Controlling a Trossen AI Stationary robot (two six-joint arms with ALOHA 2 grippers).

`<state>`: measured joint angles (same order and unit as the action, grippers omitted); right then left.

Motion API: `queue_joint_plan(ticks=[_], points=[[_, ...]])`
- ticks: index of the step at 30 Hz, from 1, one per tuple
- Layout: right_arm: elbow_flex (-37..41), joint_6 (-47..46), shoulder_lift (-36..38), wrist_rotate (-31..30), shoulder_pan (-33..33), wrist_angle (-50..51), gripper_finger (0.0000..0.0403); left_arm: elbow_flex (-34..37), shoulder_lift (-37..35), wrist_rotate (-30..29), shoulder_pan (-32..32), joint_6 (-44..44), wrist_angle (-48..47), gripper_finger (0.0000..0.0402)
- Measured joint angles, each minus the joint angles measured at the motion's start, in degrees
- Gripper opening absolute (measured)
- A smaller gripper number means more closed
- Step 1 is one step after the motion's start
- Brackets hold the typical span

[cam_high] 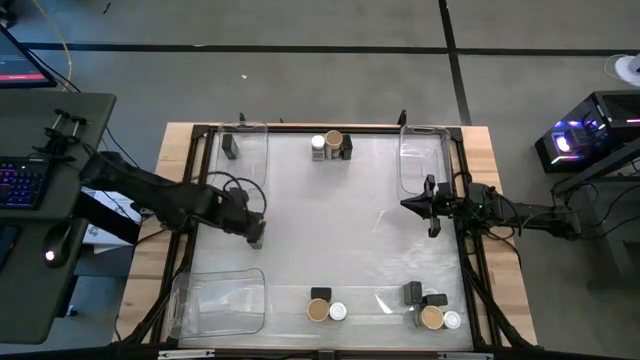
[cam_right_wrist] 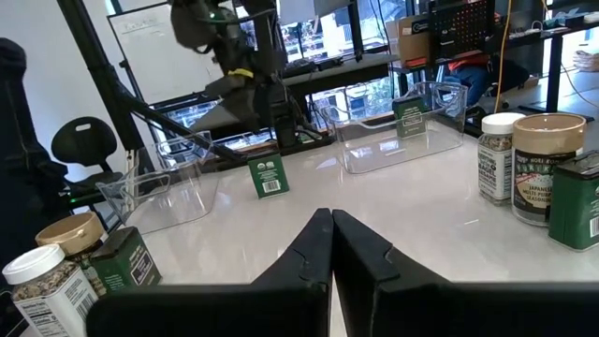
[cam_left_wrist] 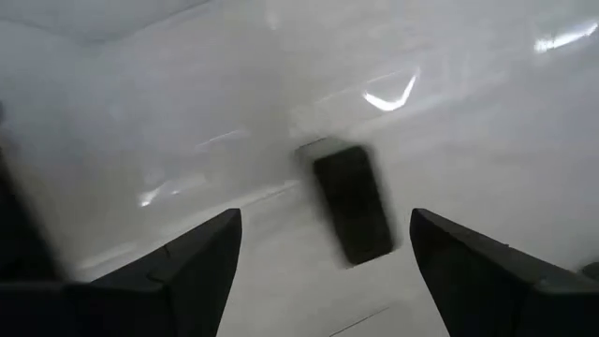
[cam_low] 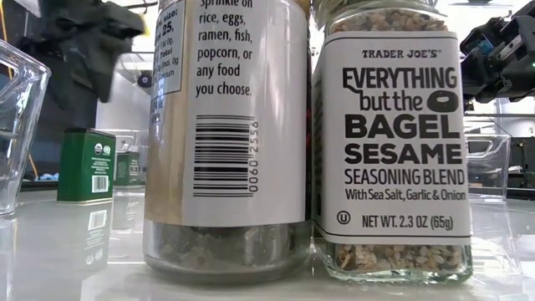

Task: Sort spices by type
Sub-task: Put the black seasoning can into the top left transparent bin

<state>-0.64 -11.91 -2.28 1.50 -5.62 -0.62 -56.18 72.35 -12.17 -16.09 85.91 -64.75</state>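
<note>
Black spice tin (cam_high: pixel 256 233), centre-left of frame: left gripper (cam_left_wrist: pixel 323 248) jaws apart above it (not yet grasped); move down and grasp it. Right gripper (cam_high: pixel 432 207) jaws together.

Glossy white table (cam_high: pixel 340 230), wood-edged. Clear plastic bins stand at the far-left (cam_high: pixel 243 150), far-right (cam_high: pixel 422 160) and near-left (cam_high: pixel 220 300) corners. Spice containers stand in clusters at far centre (cam_high: pixel 331 146), near centre (cam_high: pixel 325 307) and near right (cam_high: pixel 430 308); one small dark tin (cam_high: pixel 255 231) stands alone toward the left.

clear bins (cam_high: pixel 242 150), keyboard (cam_high: pixel 22 185) (lit), office chair (cam_right_wrist: pixel 86 142)
</note>
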Motion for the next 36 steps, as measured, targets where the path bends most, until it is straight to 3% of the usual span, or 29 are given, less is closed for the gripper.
queue_joint_plan(ticks=[3,13,28,32,36], points=[[0.0,0.0,0.0,0.0,0.0,0.0,0.0000,0.0,3.2,-0.8,-0.6,1.6,5.0,0.0298],[0.0,0.0,0.0,0.0,0.0,0.0,0.0000,0.0,9.1,-0.4,-1.3,8.1,2.3,0.0298],[0.0,0.0,0.0,0.0,0.0,0.0,0.0000,0.0,17.3,2.5,-1.6,6.7,4.7,0.0297],[0.0,0.0,0.0,0.0,0.0,0.0,0.0000,0.0,17.4,2.0,-1.4,6.9,4.6,0.0276],[0.0,0.0,0.0,0.0,0.0,0.0,0.0000,0.0,17.4,1.7,-1.4,6.9,4.6,0.0219]])
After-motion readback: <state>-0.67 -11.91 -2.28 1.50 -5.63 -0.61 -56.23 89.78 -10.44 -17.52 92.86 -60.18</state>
